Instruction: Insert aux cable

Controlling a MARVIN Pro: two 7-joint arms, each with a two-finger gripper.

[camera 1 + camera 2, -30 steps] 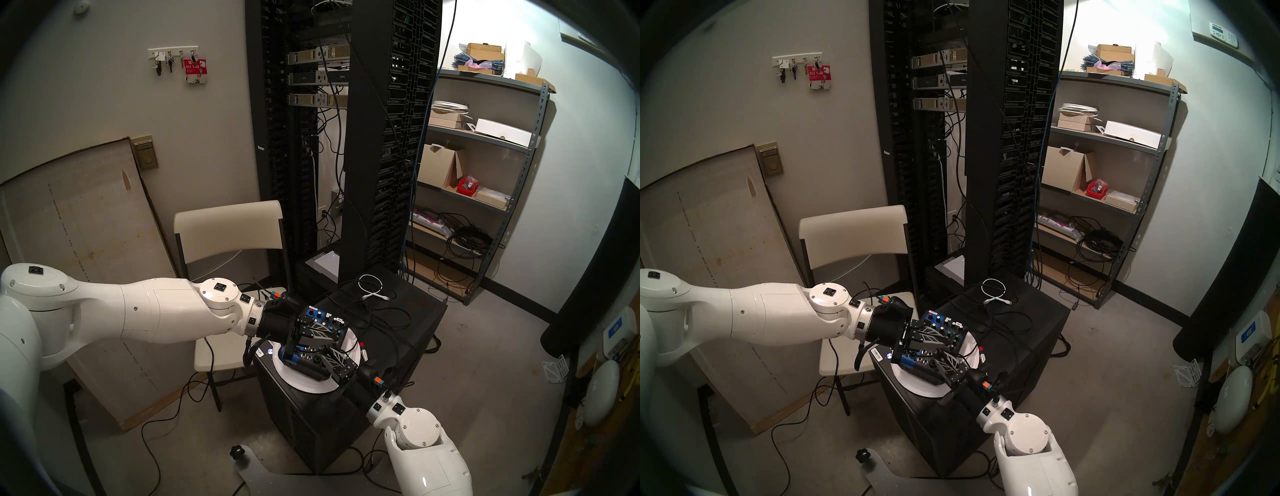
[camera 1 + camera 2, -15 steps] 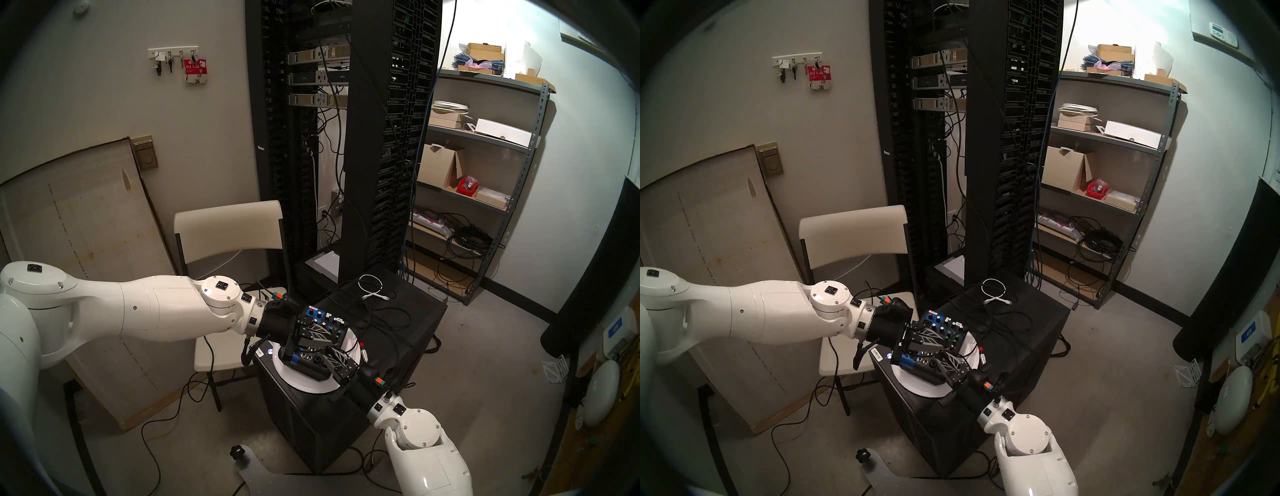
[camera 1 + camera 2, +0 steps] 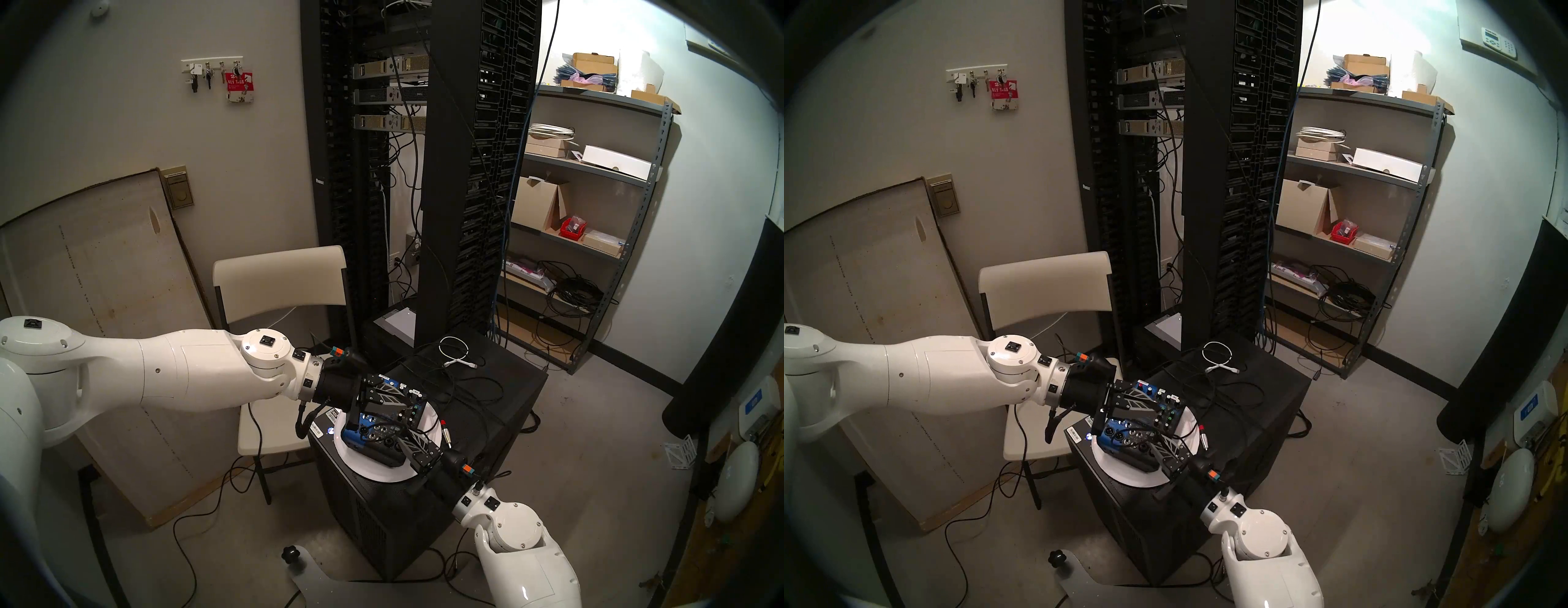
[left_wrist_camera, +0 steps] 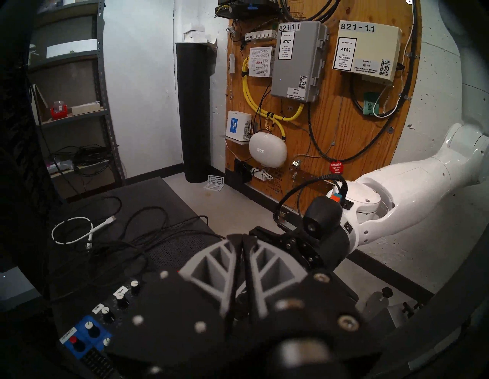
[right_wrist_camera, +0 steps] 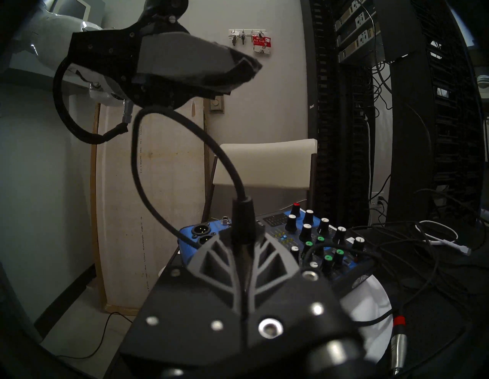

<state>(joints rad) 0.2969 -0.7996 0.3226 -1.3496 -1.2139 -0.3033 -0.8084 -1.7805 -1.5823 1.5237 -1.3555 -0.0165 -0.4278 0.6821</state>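
Right gripper clamped on the slim dark plug of the thin black aux cable, plug upright at the near edge of the small blue-and-black audio mixer. Mixer sitting on a round white plate atop the black speaker-like box used as counter. Above it, left gripper hovering with fingers nearly together, nothing in them. Farther back, a coiled white cable.
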